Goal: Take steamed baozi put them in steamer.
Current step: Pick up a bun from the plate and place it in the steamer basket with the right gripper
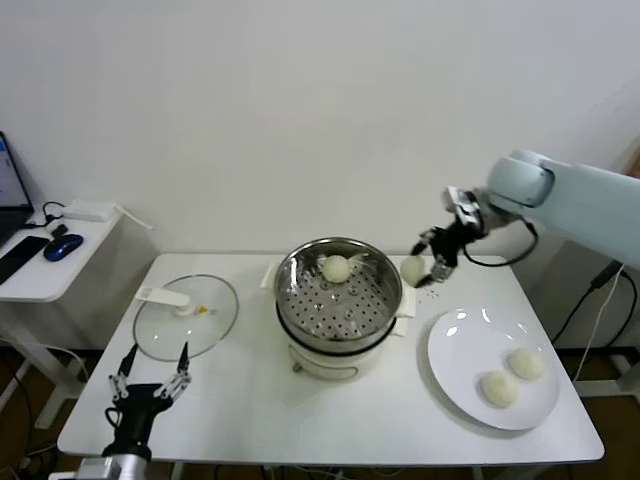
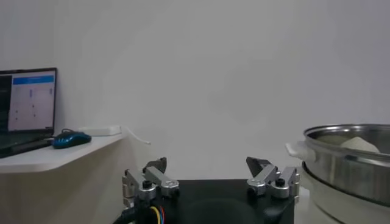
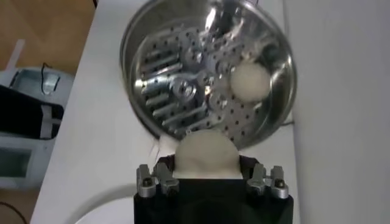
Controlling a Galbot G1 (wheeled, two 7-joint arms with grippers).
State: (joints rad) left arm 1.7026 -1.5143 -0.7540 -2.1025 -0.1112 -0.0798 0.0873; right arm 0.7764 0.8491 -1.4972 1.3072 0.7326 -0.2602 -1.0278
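1. While the left gripper (image 1: 150,385) waits with fingers spread wide and empty near the white surface's (image 1: 240,405) front left edge, the right gripper (image 1: 432,262) grips a round off-white baozi (image 1: 413,269) just outside the shiny perforated steel steamer's (image 1: 385,300) right rim.
2. One baozi (image 1: 336,268) lies inside, by the far wall.
3. Two baozi (image 1: 499,388) sit on the flat white plate (image 1: 455,350), right of the steamer.
4. A glass lid (image 1: 215,325) lies left.

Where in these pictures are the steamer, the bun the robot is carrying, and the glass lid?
steamer (image 1: 300,300): head view, on its shiny side wall.
carried bun (image 3: 206,155): right wrist view, on its dome between the right gripper's (image 3: 207,176) fingers.
glass lid (image 1: 215,320): head view, on bare glass near its rim.
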